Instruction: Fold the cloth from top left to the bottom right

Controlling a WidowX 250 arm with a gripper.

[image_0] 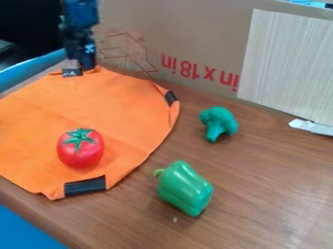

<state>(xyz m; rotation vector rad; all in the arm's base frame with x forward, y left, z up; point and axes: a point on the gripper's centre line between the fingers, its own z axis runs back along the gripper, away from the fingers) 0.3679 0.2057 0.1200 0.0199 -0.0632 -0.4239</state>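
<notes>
The black gripper [86, 61] hangs down at the upper left of the camera view, where the far corner of the orange cloth [117, 104] also appears. Whether it holds that corner cannot be made out. The cloth lies spread over the left part of the table, with black patches at its far, right and near corners. Its far edge looks slightly raised. A red toy tomato [81, 148] rests on the cloth's near part.
Right of the cloth stand a green toy broccoli [219, 122] and a green toy pepper [185, 188] on the wooden table [267, 180]. A cardboard wall [175, 29] with a pale panel [289, 63] borders the back. A blue rim [32, 68] runs along the upper left.
</notes>
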